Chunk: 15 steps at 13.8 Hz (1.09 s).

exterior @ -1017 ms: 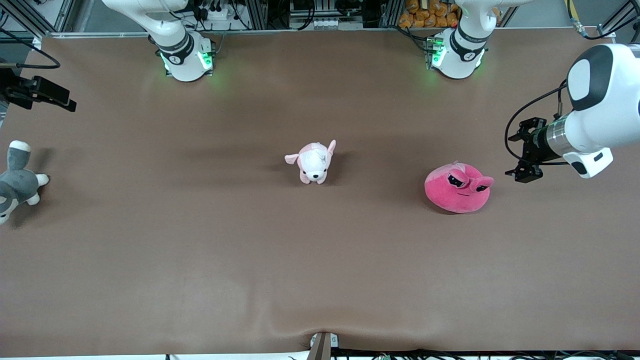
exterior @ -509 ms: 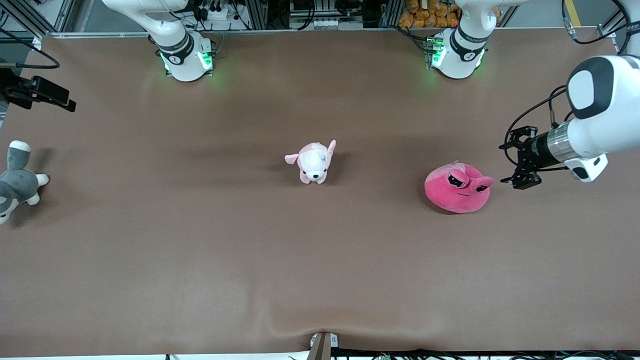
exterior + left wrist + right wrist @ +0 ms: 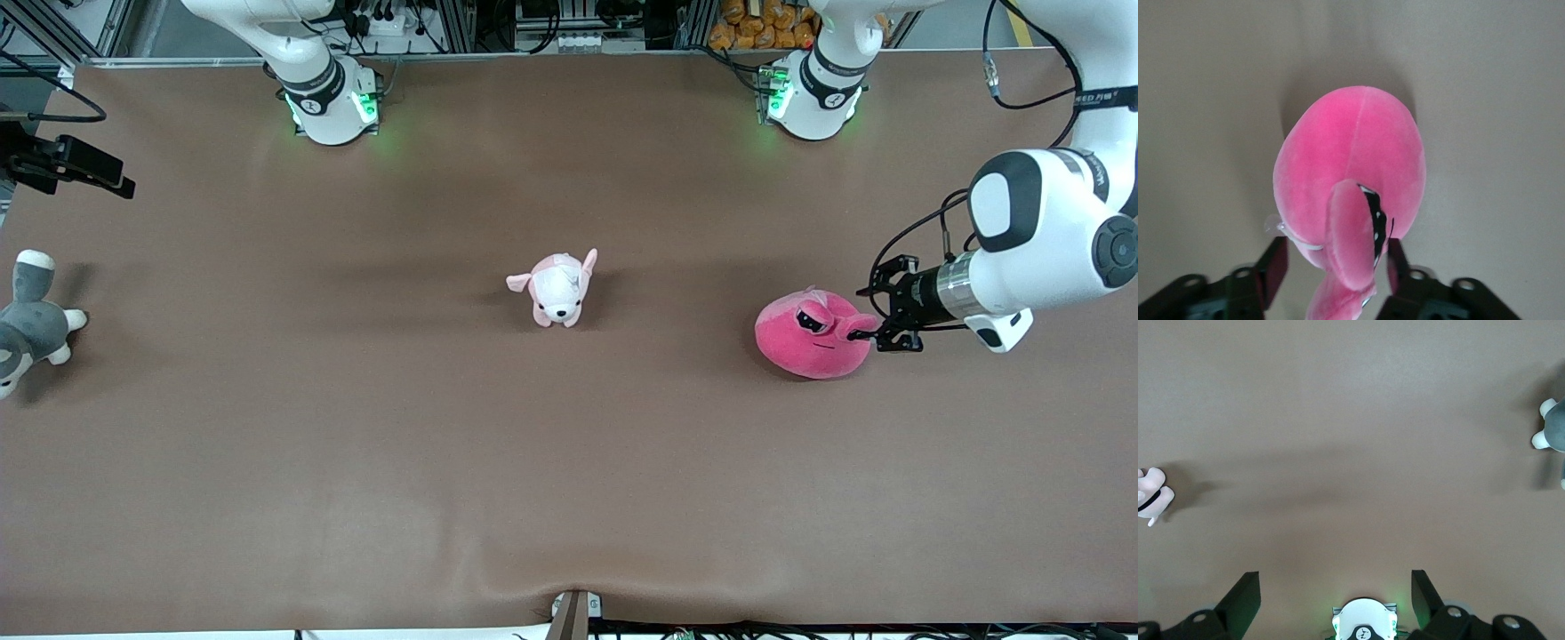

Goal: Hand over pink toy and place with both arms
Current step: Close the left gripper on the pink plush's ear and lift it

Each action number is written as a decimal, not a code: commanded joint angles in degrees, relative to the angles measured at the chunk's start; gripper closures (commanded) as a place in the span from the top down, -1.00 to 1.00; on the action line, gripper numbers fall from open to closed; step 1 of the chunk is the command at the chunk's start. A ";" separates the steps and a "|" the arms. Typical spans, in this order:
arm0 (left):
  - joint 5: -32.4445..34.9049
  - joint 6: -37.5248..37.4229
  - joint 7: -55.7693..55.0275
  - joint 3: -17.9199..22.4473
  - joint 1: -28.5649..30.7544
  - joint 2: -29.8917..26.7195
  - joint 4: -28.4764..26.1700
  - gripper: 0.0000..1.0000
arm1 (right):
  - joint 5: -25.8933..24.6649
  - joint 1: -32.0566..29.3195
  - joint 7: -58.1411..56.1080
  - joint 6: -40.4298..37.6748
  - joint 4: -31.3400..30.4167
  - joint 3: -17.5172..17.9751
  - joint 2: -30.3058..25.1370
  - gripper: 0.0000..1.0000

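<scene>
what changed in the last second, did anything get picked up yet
The left pincer moved in from the left arm's end of the table to the pink toy and now straddles one eye stalk, fingers closing in; the toy lies where it was. The puppy, grey plush and waiting, open right pincer stayed put.

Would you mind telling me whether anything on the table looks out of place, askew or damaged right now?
Nothing looks damaged. The grey-and-white plush lies at the table edge at the right arm's end. The left gripper straddles one stalk eye of the pink toy. The right gripper waits open.
</scene>
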 commanded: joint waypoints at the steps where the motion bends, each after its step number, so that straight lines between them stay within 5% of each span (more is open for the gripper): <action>1: -1.04 -0.11 -0.76 -0.02 -0.14 1.98 1.96 -0.14 | -0.70 -0.21 0.58 -0.72 0.63 0.21 -0.05 1.00; 3: -0.96 0.33 -0.67 -0.02 -0.14 2.60 2.14 -0.43 | -0.70 -0.21 0.58 -0.72 0.63 0.21 -0.05 1.00; 5: -1.04 0.33 -1.02 -0.02 -0.14 2.87 3.02 -1.00 | -0.70 -0.21 0.58 -0.72 0.63 0.21 -0.05 1.00; 10: -0.96 -4.74 -6.20 -3.26 -0.76 0.41 7.48 -1.00 | -0.70 -0.21 0.58 -0.72 0.72 0.13 -0.14 1.00; 15: -4.45 -22.23 -7.61 -3.88 -2.59 1.11 22.77 -1.00 | -0.70 -0.21 0.58 -0.72 0.63 0.21 -0.14 1.00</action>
